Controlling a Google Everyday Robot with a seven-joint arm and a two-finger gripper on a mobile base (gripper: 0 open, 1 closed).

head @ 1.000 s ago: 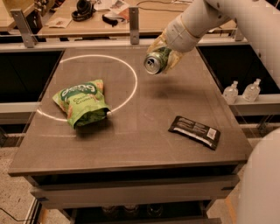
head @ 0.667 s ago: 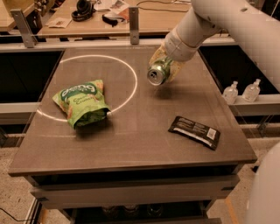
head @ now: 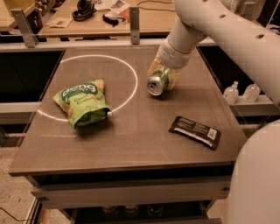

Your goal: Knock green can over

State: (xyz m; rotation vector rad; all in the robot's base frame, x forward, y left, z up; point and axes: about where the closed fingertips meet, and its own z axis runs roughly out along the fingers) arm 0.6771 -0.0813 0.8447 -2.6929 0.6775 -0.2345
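Note:
The green can (head: 156,83) lies tilted on its side, silver top facing me, between the fingers of my gripper (head: 163,74). The gripper comes down from the upper right and is shut on the can, holding it at or just above the brown table (head: 131,140), right of the white circle (head: 131,85) drawn on it. The can's far end is hidden by the fingers.
A green snack bag (head: 81,103) lies at the left on the circle's line. A black wrapped bar (head: 195,131) lies at the right front. Two small bottles (head: 239,92) stand on a shelf past the right edge. A desk with headphones (head: 83,8) stands behind.
The gripper has moved down with the can in it, from up in the air to the table surface.

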